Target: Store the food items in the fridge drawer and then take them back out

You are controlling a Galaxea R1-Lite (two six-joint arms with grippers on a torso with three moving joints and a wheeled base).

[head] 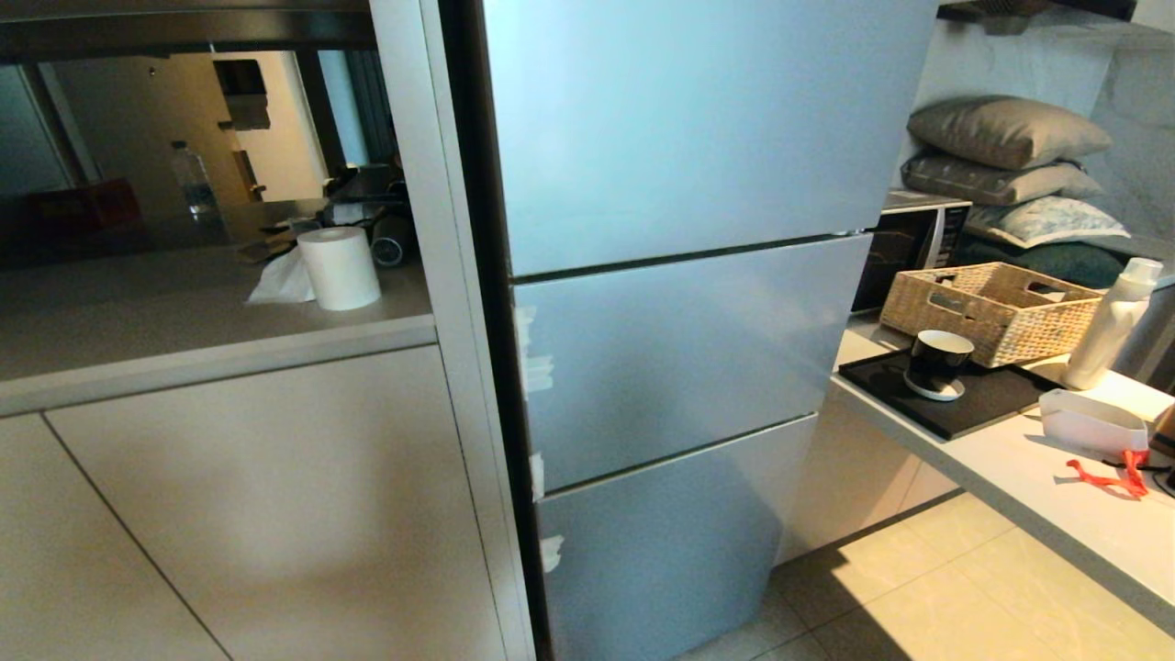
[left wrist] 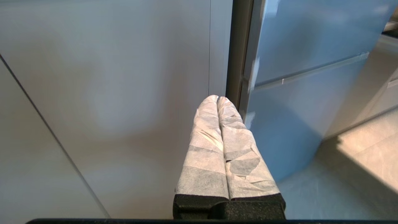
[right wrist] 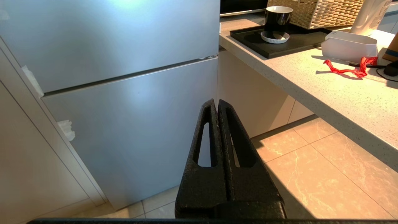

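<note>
Head view: closed silver fridge (head: 679,303), its drawer and the food items out of sight.
Left pincer (left wrist: 217,99), wrapped in white, and black right pincer (right wrist: 217,102) both have fingers pressed together, empty, hanging low before the fridge; a red ribbon (head: 1111,477) lies on the desk (head: 1028,487) at right.
</note>
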